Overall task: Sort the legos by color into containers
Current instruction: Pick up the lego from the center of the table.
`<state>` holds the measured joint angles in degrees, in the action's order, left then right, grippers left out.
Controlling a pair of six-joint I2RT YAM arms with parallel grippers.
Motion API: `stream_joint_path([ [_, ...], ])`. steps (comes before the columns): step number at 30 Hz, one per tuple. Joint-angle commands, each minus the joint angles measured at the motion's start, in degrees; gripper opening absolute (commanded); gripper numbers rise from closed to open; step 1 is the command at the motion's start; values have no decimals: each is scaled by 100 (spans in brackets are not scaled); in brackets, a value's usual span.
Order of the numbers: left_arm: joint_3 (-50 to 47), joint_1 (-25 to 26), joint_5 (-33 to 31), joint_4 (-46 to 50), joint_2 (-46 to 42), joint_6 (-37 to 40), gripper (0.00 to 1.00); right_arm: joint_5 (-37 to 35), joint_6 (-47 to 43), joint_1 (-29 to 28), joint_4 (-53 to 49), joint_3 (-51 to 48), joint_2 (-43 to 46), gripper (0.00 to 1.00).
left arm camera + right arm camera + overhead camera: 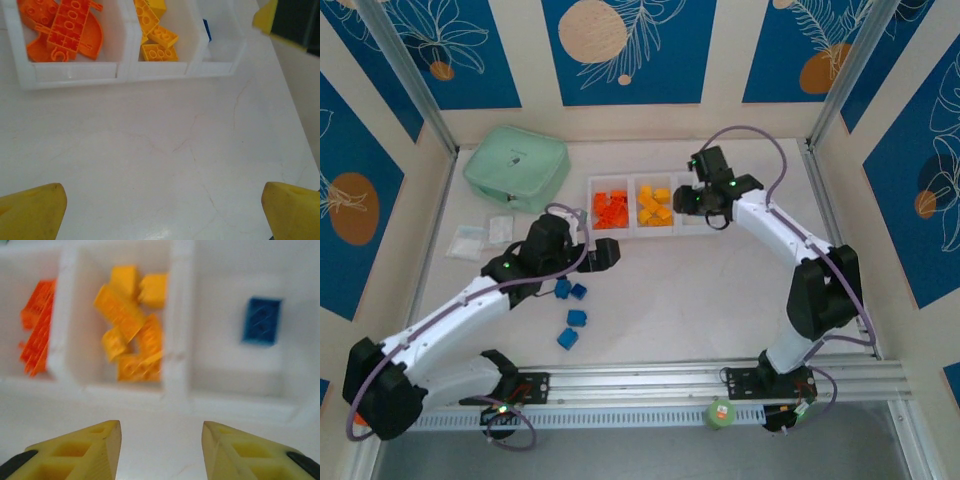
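Note:
Three joined white containers point(632, 228) stand at the back middle. The left bin holds red-orange legos point(611, 208), the middle one yellow-orange legos point(654, 207). In the right wrist view a single blue lego point(261, 321) lies in the right bin point(240, 385). My right gripper point(161, 432) hovers at that bin's near edge, open, nothing between its fingers; from above it point(700, 200) covers the bin. Several blue legos point(571, 312) lie loose on the table beside my left arm. My left gripper point(162, 200) is wide open over bare table in front of the containers point(80, 72).
A mint green zip case point(516, 165) sits at the back left, with two small clear bags point(480, 236) in front of it. A metal rail point(650, 380) runs along the near edge, with a green roll point(721, 412) below it. Side walls close in the table.

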<state>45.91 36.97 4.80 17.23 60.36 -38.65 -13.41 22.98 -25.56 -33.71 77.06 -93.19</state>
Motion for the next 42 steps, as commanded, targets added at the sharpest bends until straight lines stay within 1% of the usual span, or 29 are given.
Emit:
stream_joint_path([
  [1,-243,-67,-222,635,-427,12,99,156,249,-680,-176,-318,212,49],
  [5,-386,-98,-428,1309,-985,-72,99,268,486,-1552,-53,-547,228,53],
  [9,-527,-113,-630,1863,-1540,-173,99,350,778,-2288,102,-569,-79,57],
  [14,-601,-129,-836,2377,-2049,-315,99,488,1176,-2873,334,-297,-683,63],
  [17,-568,-129,-985,2653,-2255,-415,99,421,1186,-3158,478,-1,-1114,66],
  [19,-557,-137,-1111,2794,-2383,-472,99,331,1161,-3239,375,313,-1461,68],
  [22,-592,-140,-1174,2868,-2574,-494,99,485,1049,-3274,551,587,-1845,70],
  [26,-566,-138,-1273,3044,-2684,-534,99,432,661,-3442,469,1026,-2296,74],
  [32,-606,-138,-1330,3157,-2915,-573,99,261,406,-3552,384,1339,-2696,76],
  [39,-617,-140,-1454,3295,-3059,-608,99,-4,30,-3640,213,1725,-3078,75],
  [42,-627,-140,-1464,3293,-3070,-617,99,-164,-54,-3649,54,1915,-3260,73],
])
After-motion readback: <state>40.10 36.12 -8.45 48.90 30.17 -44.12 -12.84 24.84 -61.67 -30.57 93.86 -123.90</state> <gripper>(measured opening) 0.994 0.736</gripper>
